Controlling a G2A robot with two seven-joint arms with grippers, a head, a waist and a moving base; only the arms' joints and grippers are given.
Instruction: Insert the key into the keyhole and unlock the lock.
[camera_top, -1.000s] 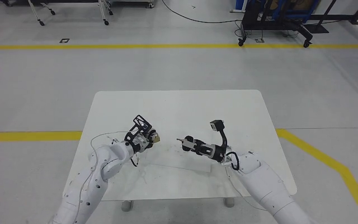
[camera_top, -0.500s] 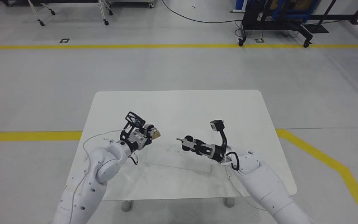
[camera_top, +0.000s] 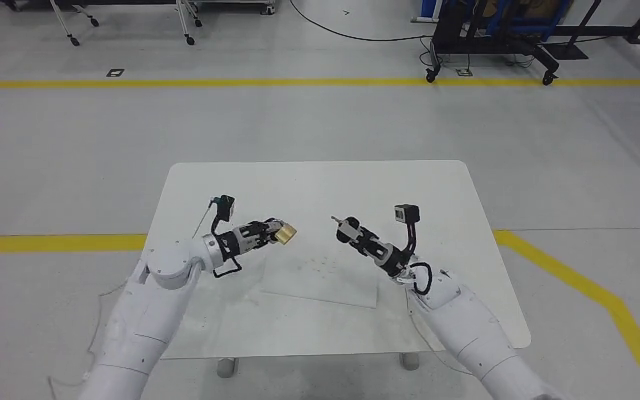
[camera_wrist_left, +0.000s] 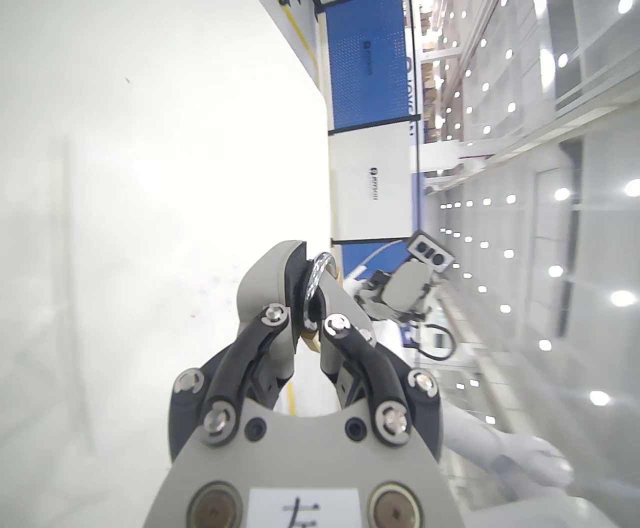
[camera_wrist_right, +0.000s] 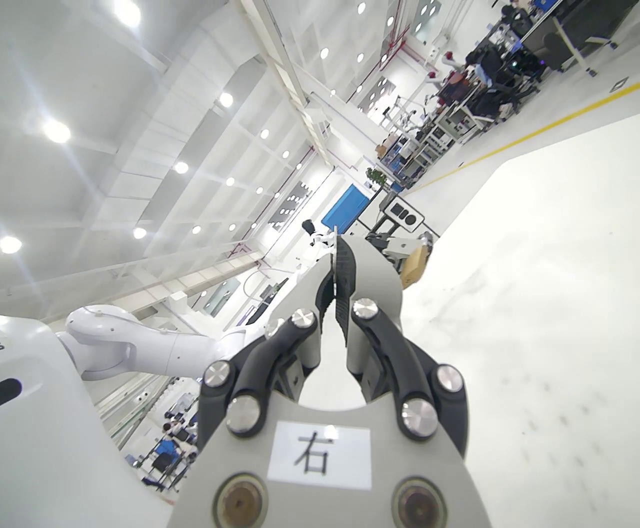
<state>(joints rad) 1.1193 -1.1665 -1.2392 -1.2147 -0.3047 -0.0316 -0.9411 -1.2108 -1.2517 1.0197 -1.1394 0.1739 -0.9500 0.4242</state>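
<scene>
A brass padlock (camera_top: 286, 233) hangs above the middle of the white table (camera_top: 420, 190), with my left gripper (camera_top: 268, 233) shut on it. In the left wrist view the fingers (camera_wrist_left: 280, 280) clamp the silver shackle (camera_wrist_left: 316, 274), and most of the lock body is hidden. My right gripper (camera_top: 346, 230) is a short way to the right, facing the back left, shut on a thin key (camera_top: 336, 220). The key (camera_wrist_right: 334, 260) shows edge-on between its pads in the right wrist view, with the padlock (camera_wrist_right: 416, 264) just beyond it. The key and lock are apart.
A faint rectangular sheet (camera_top: 320, 285) lies flat on the table near the front, below both grippers. The table's far half is bare. Yellow floor lines and wheeled stands (camera_top: 490, 45) are well beyond the table.
My left gripper has swung round to point right, carrying the padlock slightly right. My right gripper has lifted and shifted toward the back of the table, with the key now aimed past the far side of the lock.
</scene>
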